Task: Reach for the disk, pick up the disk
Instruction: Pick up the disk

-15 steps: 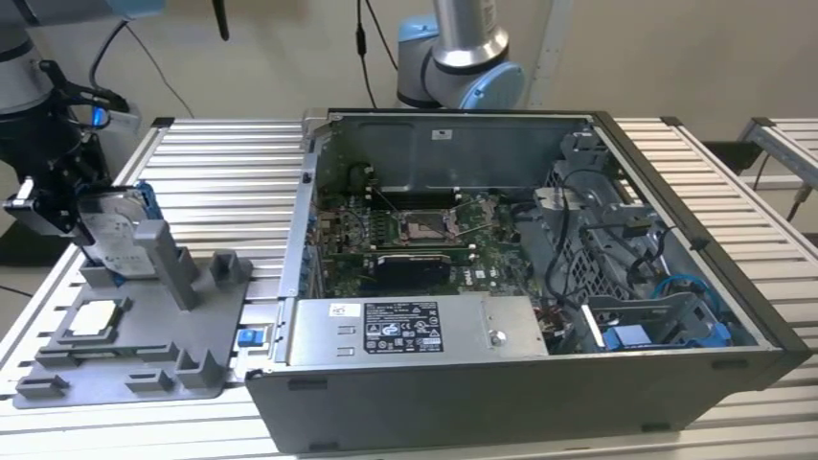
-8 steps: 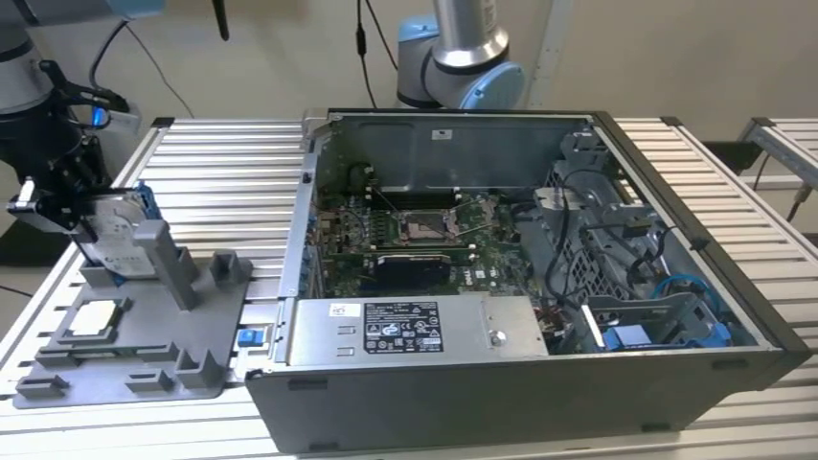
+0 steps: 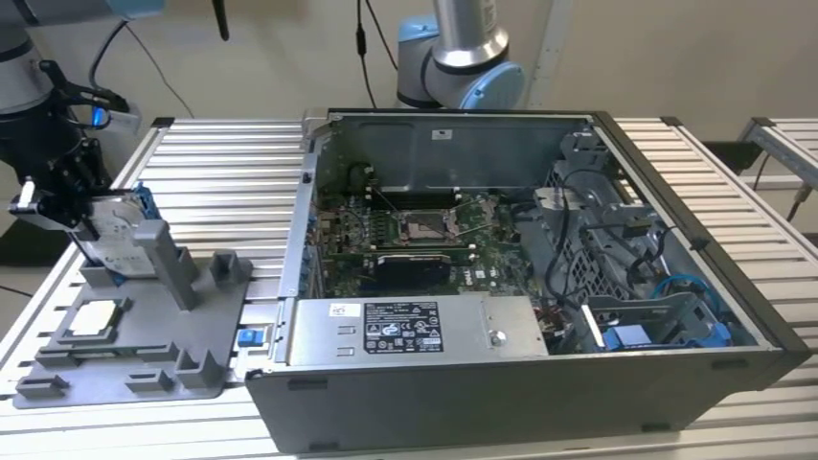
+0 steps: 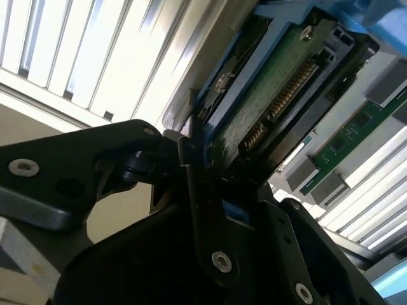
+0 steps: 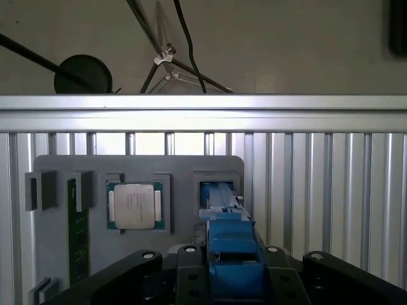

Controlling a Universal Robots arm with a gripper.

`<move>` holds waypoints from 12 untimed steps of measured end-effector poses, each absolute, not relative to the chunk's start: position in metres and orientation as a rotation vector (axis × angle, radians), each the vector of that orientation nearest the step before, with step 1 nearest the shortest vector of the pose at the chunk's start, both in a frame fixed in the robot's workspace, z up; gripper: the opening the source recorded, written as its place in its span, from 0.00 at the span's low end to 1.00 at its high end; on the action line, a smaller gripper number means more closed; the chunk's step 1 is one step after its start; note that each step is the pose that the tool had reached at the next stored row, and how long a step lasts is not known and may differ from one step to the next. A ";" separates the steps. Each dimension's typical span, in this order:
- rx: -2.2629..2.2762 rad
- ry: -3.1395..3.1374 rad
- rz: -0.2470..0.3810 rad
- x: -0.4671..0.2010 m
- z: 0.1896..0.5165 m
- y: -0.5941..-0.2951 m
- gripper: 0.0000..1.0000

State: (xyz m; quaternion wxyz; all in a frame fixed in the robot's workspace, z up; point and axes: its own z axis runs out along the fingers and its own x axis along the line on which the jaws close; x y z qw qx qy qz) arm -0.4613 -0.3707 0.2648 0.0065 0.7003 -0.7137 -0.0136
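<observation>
Well, my pincer (image 3: 87,217) is pinching the disk (image 3: 119,235) by its upper edge, fingers (image 5: 191,276) snug against the blue frame (image 5: 232,251) in the first wrist view, while the disk stands on edge in a slot of the grey fixture (image 3: 192,335), at nine o'clock from the open computer case (image 3: 511,402) in the exterior view. To do this pick-up well, I judge I should hold the squeeze on the frame rather than on the green circuit board (image 4: 267,108), and draw straight out along the slot, upright, so nothing scrapes the fixture's posts
</observation>
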 end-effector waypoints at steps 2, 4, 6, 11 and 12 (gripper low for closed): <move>2.191 -2.233 -0.043 -0.461 0.265 -0.371 0.00; 2.191 -2.233 -0.043 -0.461 0.265 -0.371 0.00; 2.191 -2.233 -0.043 -0.461 0.265 -0.371 0.00; 2.194 -2.236 -0.050 -0.461 0.265 -0.371 0.00; 2.194 -2.236 -0.050 -0.461 0.265 -0.371 0.00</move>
